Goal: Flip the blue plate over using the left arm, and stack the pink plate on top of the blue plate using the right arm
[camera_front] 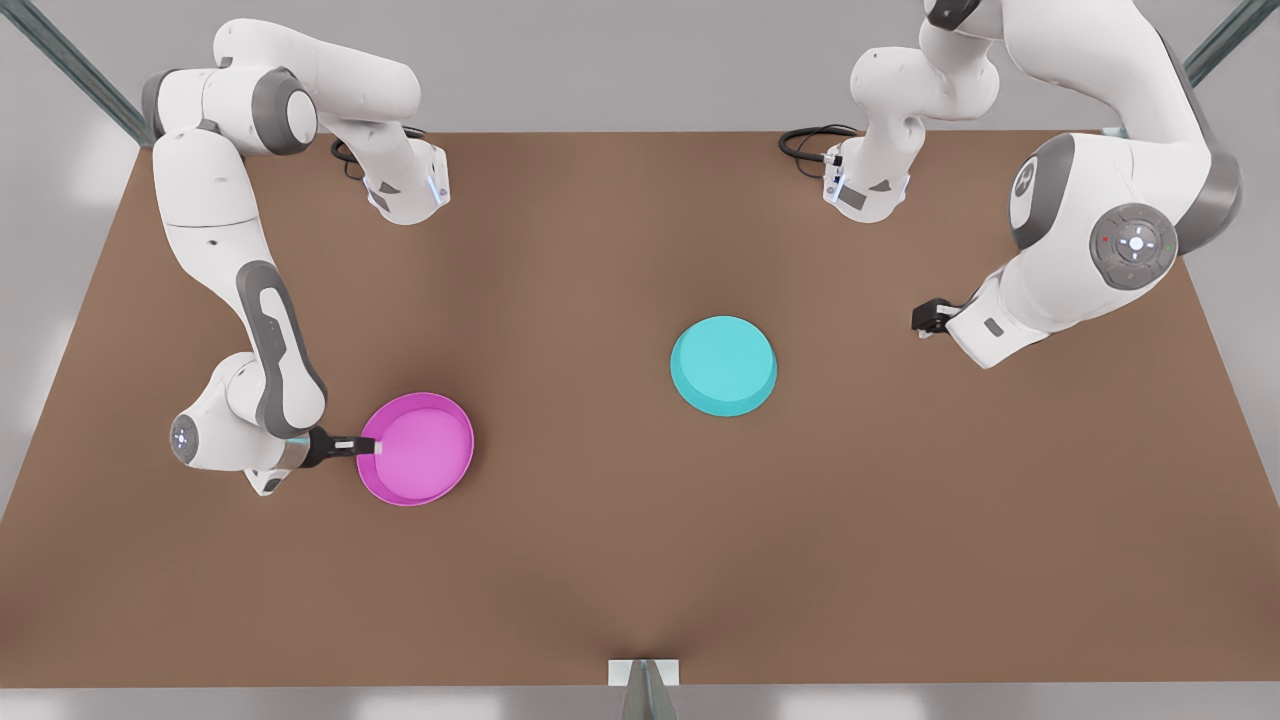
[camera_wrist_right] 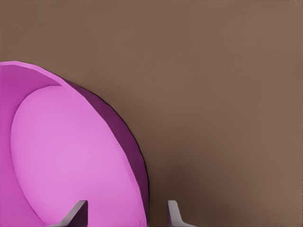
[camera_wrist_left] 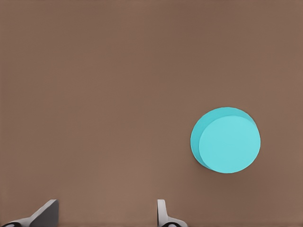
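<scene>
Lower left of front view: right gripper [camera_front: 368, 446] jaws astride pink plate [camera_front: 420, 448] rim, parted | centre: blue plate [camera_front: 723, 365] base-up on counter [camera_front: 600, 560] | right side: left gripper [camera_front: 925, 320] jaws wide, clear of plate.

The scene was lit evenly and softly from above. The brown table [camera_front: 620, 560] was rendered brighter toward its centre, and only faint shadows were cast beneath the arms. No glare was seen; edges were rendered slightly smeared.
</scene>
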Tool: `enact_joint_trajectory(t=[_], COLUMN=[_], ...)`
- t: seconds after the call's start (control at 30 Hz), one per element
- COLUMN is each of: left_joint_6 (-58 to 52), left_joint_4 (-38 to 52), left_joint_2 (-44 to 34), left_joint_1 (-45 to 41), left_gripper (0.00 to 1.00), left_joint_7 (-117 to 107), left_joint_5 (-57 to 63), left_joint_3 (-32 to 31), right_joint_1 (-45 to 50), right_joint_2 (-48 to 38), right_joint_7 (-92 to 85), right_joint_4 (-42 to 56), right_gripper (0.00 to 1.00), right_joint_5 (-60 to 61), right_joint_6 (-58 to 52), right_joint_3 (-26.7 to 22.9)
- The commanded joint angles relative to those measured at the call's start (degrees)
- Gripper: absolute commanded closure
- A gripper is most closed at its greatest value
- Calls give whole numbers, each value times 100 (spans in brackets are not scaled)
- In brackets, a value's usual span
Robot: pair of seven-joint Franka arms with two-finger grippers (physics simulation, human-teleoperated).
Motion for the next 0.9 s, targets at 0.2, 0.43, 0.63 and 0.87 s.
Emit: enact_joint_trajectory(t=[0.2,0.43,0.63,0.87], left_joint_6=[12,29,38,38], left_joint_4=[8,-1,-1,8], left_joint_2=[9,44,53,61], left_joint_1=[0,0,0,-9], left_gripper=[0,0,0,0], left_joint_7=[-9,-18,-18,-53], left_joint_5=[3,3,12,12], left_joint_3=[0,0,0,0], right_joint_1=[9,9,18,18], right_joint_2=[70,158,158,202], right_joint_7=[-9,-115,-115,-115], right_joint_4=[0,35,35,44], right_gripper=[49,58,62,62], right_joint_5=[-18,-9,-9,-9], right_joint_6=[88,88,88,88], right_joint_3=[0,0,0,0])
